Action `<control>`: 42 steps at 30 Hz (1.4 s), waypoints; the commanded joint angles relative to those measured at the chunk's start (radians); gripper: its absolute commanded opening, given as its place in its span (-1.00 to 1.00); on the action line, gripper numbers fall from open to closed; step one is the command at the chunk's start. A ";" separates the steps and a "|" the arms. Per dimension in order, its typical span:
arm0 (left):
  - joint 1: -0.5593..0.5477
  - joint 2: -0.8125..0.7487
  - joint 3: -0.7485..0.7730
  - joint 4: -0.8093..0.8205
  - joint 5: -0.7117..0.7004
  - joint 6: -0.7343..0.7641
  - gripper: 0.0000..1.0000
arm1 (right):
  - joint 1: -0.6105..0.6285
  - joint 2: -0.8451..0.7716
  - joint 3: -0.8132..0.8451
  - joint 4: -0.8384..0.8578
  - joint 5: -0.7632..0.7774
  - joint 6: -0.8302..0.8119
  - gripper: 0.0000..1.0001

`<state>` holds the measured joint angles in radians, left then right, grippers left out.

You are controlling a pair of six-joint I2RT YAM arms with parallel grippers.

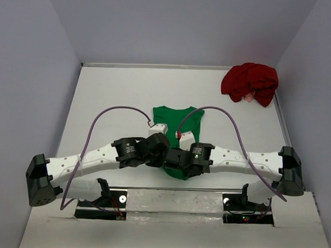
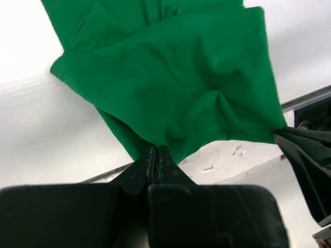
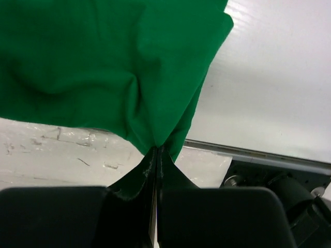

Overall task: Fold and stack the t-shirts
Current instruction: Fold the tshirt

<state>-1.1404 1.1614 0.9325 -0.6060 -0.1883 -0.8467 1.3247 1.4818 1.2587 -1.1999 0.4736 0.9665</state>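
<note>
The bright green t-shirt (image 1: 177, 120) lies in the middle of the table, its near part under both wrists. My left gripper (image 2: 155, 149) is shut on the near edge of the green t-shirt (image 2: 170, 77), the cloth bunching into its tips. My right gripper (image 3: 156, 150) is shut on another near corner of the same green t-shirt (image 3: 103, 62). In the top view the two grippers meet close together at the shirt's near hem, the left gripper (image 1: 163, 151) beside the right gripper (image 1: 175, 157). The dark red t-shirt (image 1: 249, 83) sits crumpled at the far right.
The white table (image 1: 112, 95) is walled by grey panels left, right and back. A shiny metal strip (image 1: 173, 203) runs along the near edge by the arm bases. Purple cables (image 1: 109, 114) arc above both arms.
</note>
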 commanded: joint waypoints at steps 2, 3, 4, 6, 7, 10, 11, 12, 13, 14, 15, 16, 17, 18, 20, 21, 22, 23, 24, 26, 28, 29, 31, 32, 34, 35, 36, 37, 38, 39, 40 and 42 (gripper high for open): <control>-0.071 -0.045 -0.040 0.003 -0.007 -0.101 -1.00 | 0.111 0.078 0.071 -0.104 0.066 0.245 -1.00; -0.084 -0.054 -0.055 0.000 -0.007 -0.115 -1.00 | 0.134 0.089 0.068 -0.095 0.063 0.264 -1.00; -0.106 -0.064 -0.060 -0.009 -0.010 -0.142 -1.00 | 0.134 0.097 0.065 -0.086 0.054 0.273 -1.00; -0.125 -0.072 -0.075 -0.024 -0.014 -0.164 -1.00 | 0.157 0.124 0.065 -0.090 0.048 0.291 -1.00; -0.130 -0.077 -0.081 -0.024 -0.013 -0.170 -1.00 | 0.157 0.133 0.065 -0.095 0.046 0.299 -1.00; -0.151 -0.077 -0.107 -0.011 0.001 -0.196 -1.00 | 0.166 0.150 0.054 -0.089 0.033 0.316 -1.00; -0.163 -0.069 -0.112 -0.008 0.004 -0.199 -1.00 | 0.166 0.147 0.042 -0.084 0.028 0.319 -1.00; -0.170 -0.065 -0.116 -0.006 0.004 -0.209 -1.00 | 0.175 0.143 0.033 -0.078 0.023 0.327 -0.80; -0.176 -0.054 -0.116 -0.009 0.003 -0.212 -0.99 | 0.176 0.129 0.018 -0.066 0.022 0.330 -0.27; -0.191 -0.048 -0.115 -0.014 -0.002 -0.216 -0.86 | 0.176 0.123 0.010 -0.063 0.016 0.331 -0.11; -0.200 -0.045 -0.107 -0.018 -0.010 -0.236 -0.66 | 0.186 0.118 0.007 -0.061 0.016 0.342 0.13; -0.208 -0.042 -0.103 -0.038 -0.031 -0.251 -0.41 | 0.186 0.117 0.004 -0.066 0.014 0.347 0.19; -0.220 -0.036 -0.097 -0.052 -0.048 -0.271 0.12 | 0.186 0.123 0.005 -0.075 0.017 0.351 0.21; -0.254 -0.032 -0.075 -0.087 -0.063 -0.311 0.30 | 0.197 0.129 0.010 -0.107 0.026 0.376 0.25; -0.289 0.001 -0.040 -0.148 -0.131 -0.359 0.61 | 0.197 0.143 0.019 -0.122 0.037 0.382 0.29; -0.306 0.018 0.003 -0.178 -0.151 -0.374 0.65 | 0.197 0.146 0.024 -0.128 0.042 0.382 0.32; -0.333 0.038 0.029 -0.254 -0.193 -0.417 0.68 | 0.197 0.144 0.031 -0.130 0.043 0.382 0.36; -0.350 0.081 0.054 -0.291 -0.216 -0.439 0.75 | 0.197 0.140 0.031 -0.127 0.052 0.379 0.37; -0.364 0.101 0.090 -0.317 -0.235 -0.454 0.78 | 0.197 0.135 0.031 -0.127 0.063 0.379 0.39; -0.375 0.156 0.120 -0.389 -0.270 -0.501 0.81 | 0.174 0.107 0.018 -0.106 0.073 0.370 0.41; -0.374 0.165 0.123 -0.382 -0.293 -0.517 0.85 | 0.119 0.055 -0.037 -0.015 0.057 0.307 0.39; -0.371 0.162 0.121 -0.364 -0.304 -0.523 0.86 | 0.098 0.034 -0.062 0.020 0.048 0.282 0.38; -0.354 0.120 0.086 -0.312 -0.324 -0.520 0.86 | 0.056 -0.009 -0.108 0.086 0.017 0.212 0.31; -0.334 0.098 0.069 -0.235 -0.320 -0.494 0.86 | 0.036 -0.047 -0.131 0.147 0.007 0.186 0.24; -0.241 0.019 0.000 -0.127 -0.271 -0.425 0.84 | -0.015 -0.078 -0.179 0.215 -0.023 0.120 0.20; -0.184 -0.038 -0.023 -0.083 -0.255 -0.396 0.79 | -0.039 -0.101 -0.202 0.230 -0.039 0.103 0.18; -0.155 -0.063 -0.050 -0.046 -0.240 -0.370 0.75 | -0.053 -0.110 -0.212 0.241 -0.046 0.092 0.16; -0.121 -0.084 -0.096 -0.002 -0.208 -0.327 0.69 | -0.068 -0.120 -0.225 0.272 -0.055 0.060 0.09; -0.089 -0.098 -0.113 0.012 -0.192 -0.303 0.64 | -0.085 -0.126 -0.235 0.283 -0.067 0.045 0.05; -0.025 -0.112 -0.130 0.018 -0.182 -0.276 0.47 | -0.113 -0.139 -0.251 0.289 -0.075 0.035 0.02; 0.003 -0.112 -0.132 0.017 -0.175 -0.259 0.39 | -0.131 -0.146 -0.257 0.301 -0.088 0.019 0.01; 0.043 -0.103 -0.124 0.012 -0.169 -0.203 0.23 | -0.162 -0.153 -0.259 0.327 -0.110 -0.028 -0.02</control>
<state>-1.1748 1.0634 0.8227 -0.6529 -0.3611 -1.1740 1.2160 1.3716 1.0119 -0.9913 0.4057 1.0466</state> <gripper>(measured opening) 0.670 0.501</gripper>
